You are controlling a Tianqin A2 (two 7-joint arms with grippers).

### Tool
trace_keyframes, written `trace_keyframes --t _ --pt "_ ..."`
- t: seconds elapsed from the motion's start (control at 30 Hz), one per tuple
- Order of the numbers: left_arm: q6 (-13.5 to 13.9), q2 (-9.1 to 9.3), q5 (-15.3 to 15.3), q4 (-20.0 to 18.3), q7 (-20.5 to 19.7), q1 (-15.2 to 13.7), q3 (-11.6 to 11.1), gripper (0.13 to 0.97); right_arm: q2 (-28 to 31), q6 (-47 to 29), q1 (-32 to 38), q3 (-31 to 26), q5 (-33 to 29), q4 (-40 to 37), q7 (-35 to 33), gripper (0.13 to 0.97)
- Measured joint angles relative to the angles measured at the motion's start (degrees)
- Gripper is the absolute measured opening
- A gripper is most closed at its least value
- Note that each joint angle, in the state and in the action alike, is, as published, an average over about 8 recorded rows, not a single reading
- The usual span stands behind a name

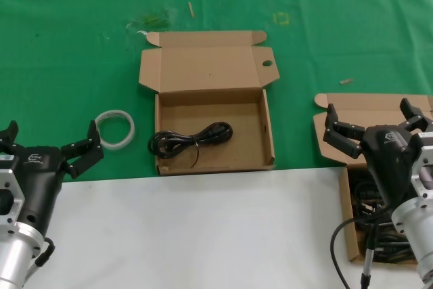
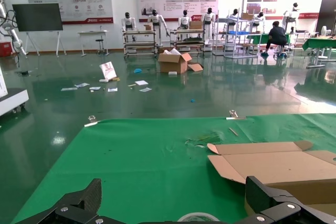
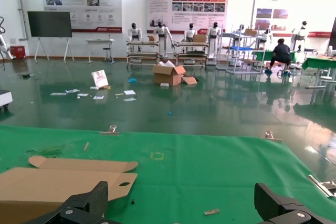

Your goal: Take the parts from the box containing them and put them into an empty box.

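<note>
While the right gripper (image 1: 376, 126) hangs with fingers spread and nothing in them above the box containing them (image 1: 352, 231) at the table's right edge, several black parts (image 1: 379, 225) lie tangled beneath it, too overlapped to count. The left gripper (image 1: 49, 147), fingers likewise apart, waits at the near left, just beside one white tape ring (image 1: 115, 128). Between the arms sits the open box (image 1: 260, 109), holding one coiled cable (image 1: 191, 138); bare green mat (image 1: 67, 45) lies behind it.

black pincers (image 1: 49, 145) — white logo | silver wrists | black cable — right arm
</note>
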Motion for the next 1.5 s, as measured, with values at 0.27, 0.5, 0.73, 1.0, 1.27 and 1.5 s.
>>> trace_keyframes --t 0.27,0.5,0.73,1.0,1.27,1.5 --pt "0.0 0.00 0.0 0.0 0.0 0.0 0.0 0.966 0.0 0.0 0.0 0.0 0.0 0.0 0.0 0.966" --pt "0.0 0.00 0.0 0.0 0.0 0.0 0.0 0.966 0.0 0.0 0.0 0.0 0.0 0.0 0.0 0.966" --pt "0.0 0.00 0.0 0.0 0.0 0.0 0.0 0.966 0.0 0.0 0.0 0.0 0.0 0.0 0.0 0.966" --pt "0.0 0.00 0.0 0.0 0.0 0.0 0.0 0.966 0.0 0.0 0.0 0.0 0.0 0.0 0.0 0.966" --pt "0.0 0.00 0.0 0.0 0.0 0.0 0.0 0.966 0.0 0.0 0.0 0.0 0.0 0.0 0.0 0.966" --pt "0.0 0.00 0.0 0.0 0.0 0.0 0.0 0.966 0.0 0.0 0.0 0.0 0.0 0.0 0.0 0.966"
